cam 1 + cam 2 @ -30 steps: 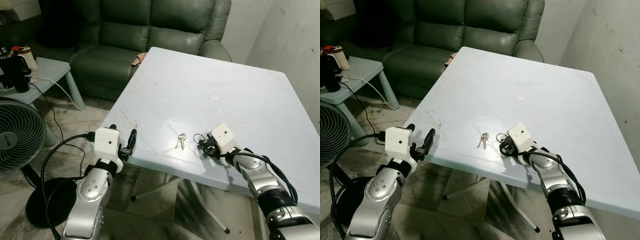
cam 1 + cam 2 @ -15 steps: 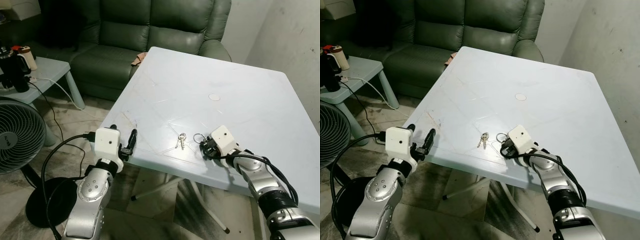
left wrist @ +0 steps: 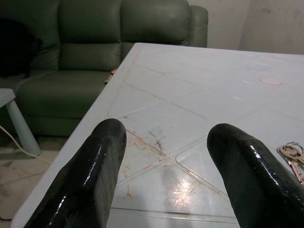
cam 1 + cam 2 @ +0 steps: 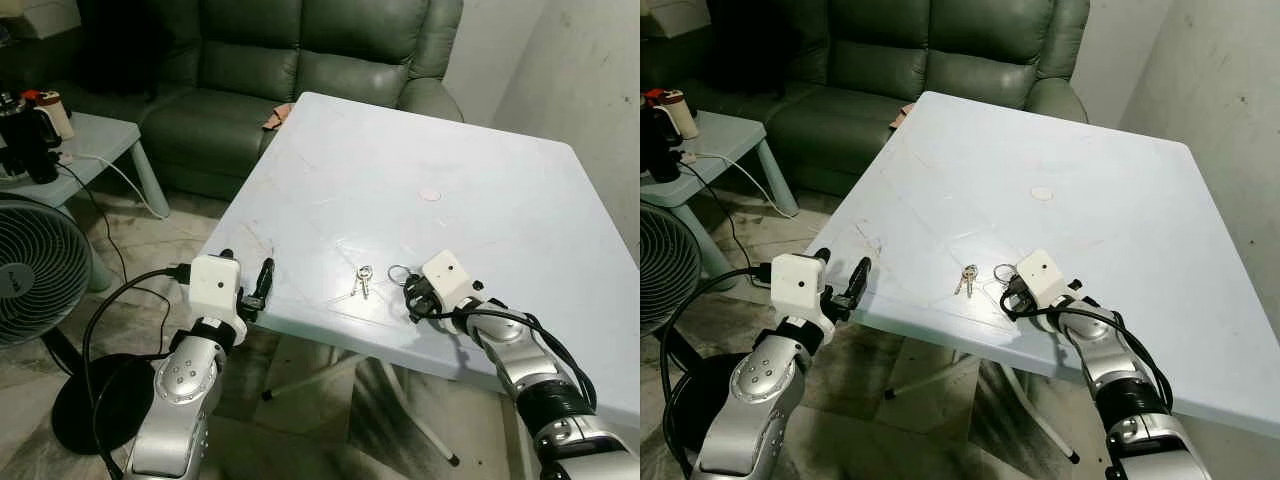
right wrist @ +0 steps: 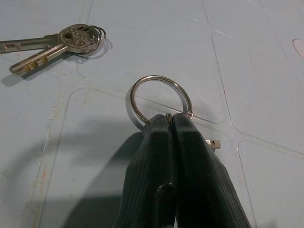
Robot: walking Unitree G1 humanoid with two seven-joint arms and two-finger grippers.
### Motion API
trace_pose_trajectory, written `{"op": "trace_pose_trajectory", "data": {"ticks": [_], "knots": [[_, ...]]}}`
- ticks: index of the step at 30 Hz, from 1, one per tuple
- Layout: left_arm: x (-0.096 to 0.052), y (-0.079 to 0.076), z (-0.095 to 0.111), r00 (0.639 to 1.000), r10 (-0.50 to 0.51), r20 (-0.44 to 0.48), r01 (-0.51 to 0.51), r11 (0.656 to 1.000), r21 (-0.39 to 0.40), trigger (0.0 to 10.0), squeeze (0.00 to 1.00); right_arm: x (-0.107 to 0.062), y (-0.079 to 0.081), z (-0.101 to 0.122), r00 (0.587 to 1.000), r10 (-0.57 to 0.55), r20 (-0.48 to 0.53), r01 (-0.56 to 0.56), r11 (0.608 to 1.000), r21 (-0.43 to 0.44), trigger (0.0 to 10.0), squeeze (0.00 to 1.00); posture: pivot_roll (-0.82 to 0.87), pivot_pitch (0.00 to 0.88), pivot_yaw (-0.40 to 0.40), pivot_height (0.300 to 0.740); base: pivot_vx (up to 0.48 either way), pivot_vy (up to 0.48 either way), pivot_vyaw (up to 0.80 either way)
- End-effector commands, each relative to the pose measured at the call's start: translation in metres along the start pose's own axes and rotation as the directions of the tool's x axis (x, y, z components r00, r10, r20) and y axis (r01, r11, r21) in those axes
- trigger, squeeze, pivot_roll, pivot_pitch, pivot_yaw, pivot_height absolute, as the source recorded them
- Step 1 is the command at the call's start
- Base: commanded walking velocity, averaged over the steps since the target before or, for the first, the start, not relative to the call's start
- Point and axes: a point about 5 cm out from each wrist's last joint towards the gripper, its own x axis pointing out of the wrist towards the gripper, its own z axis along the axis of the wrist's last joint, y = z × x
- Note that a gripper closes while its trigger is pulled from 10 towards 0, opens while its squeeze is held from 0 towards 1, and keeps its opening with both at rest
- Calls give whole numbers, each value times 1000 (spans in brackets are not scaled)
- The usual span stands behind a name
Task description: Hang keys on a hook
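While our right gripper [image 5: 171,124] rested low on the pale blue table [image 4: 470,190], its two black fingers [image 5: 152,156] were pressed together on the rim of a metal key ring [image 5: 160,96] that lay flat just in front of them, near the table's front edge. We saw a small metal piece [image 5: 213,144] poking out beside the fingers, too little of it showing to tell what it was. Close beside the ring, toward our left arm, lay a separate pair of keys [image 4: 361,282] on their own small ring, apart from the gripper and untouched. Our left gripper [image 3: 166,161] hovered just off the table's front left corner, its fingers [image 3: 95,175] spread wide with nothing between them. Beyond the table stood a green sofa [image 4: 290,70]; off to its left were a floor fan [image 4: 35,270] and a small side table [image 4: 100,140].
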Motion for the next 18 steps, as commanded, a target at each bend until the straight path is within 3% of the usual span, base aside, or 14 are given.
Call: {"op": "trace_pose_trajectory", "data": {"ticks": [1,5,7,12,13,15,16,17,18], "knots": [[0,-1,3,1000,0,7,0,1000,6,10000,0,-2,-4,5,999,-10,33,10,1000,7,0,0,-69,8,-87,740,0,0,0],[1,-1,3,1000,0,8,-1,1000,6,10000,0,-2,-6,12,996,-17,88,12,998,66,0,0,-69,8,-87,740,0,0,0],[2,0,4,1000,4,10,-4,1000,7,10000,0,-4,-5,26,971,19,238,-62,983,175,0,0,-67,0,-87,740,0,0,0],[6,3,5,1000,12,21,-13,1000,25,10000,0,-9,-6,47,905,9,426,-120,964,236,0,0,-66,0,-86,740,0,0,0],[8,4,5,1000,14,19,-14,1000,27,10000,0,-9,-7,52,889,-29,457,-103,960,261,2784,0,-67,0,-85,740,0,0,0],[10,6,6,1000,16,20,-16,999,27,10000,0,-9,-10,57,876,-88,474,-69,950,303,2667,0,-67,0,-85,740,0,0,0],[12,9,7,1000,22,21,-22,999,24,10000,0,-9,-11,59,870,-117,480,-48,947,318,4353,0,-67,0,-86,740,0,0,0],[13,10,7,999,25,22,-26,999,21,10000,0,-8,-12,59,868,-127,481,-39,947,320,4353,0,-67,0,-86,740,0,0,0],[15,14,7,999,35,20,-36,999,6,10000,0,-7,-11,60,863,-160,480,-24,935,354,10000,0,-68,0,-85,740,0,0,0]]}}
